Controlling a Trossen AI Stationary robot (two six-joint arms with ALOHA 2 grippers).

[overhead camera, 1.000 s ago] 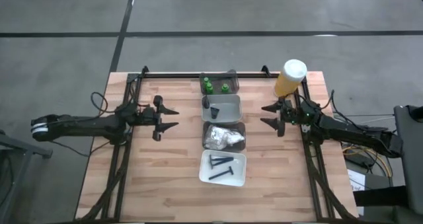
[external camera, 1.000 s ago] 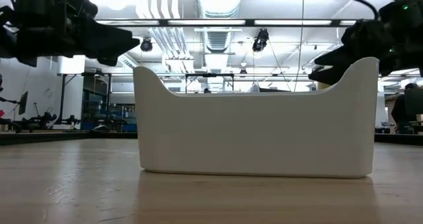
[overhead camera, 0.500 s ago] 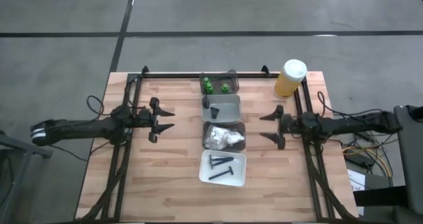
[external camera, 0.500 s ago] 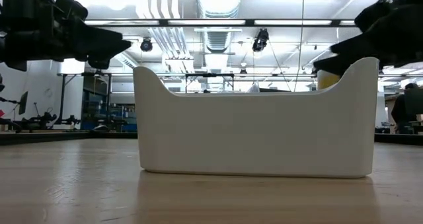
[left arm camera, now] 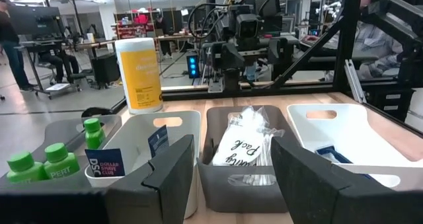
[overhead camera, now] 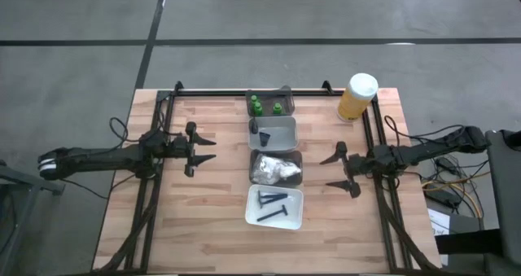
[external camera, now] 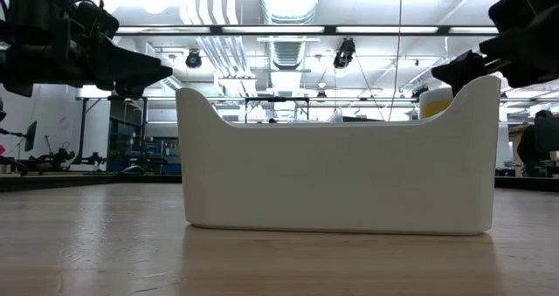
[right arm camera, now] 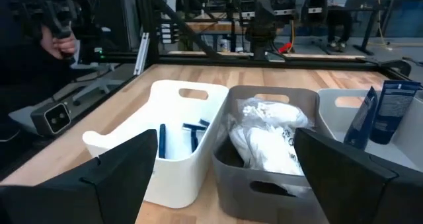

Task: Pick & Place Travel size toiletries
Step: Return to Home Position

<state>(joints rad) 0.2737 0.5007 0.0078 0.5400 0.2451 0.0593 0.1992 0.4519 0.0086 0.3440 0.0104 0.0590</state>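
Green bottles sit in the far dark bin, white packets in the grey bin, and blue razors in the near white bin, so you look basically done. Left gripper hangs left of the row and right gripper right of it, both with fingers spread and empty. Only risk I see: swing the right arm wide heading home and you could clip the yellow container or nudge a bin.

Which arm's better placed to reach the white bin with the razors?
Right, probably: the right gripper, open, hovers nearer the white bin; the left gripper sits level with the grey tray, farther away.
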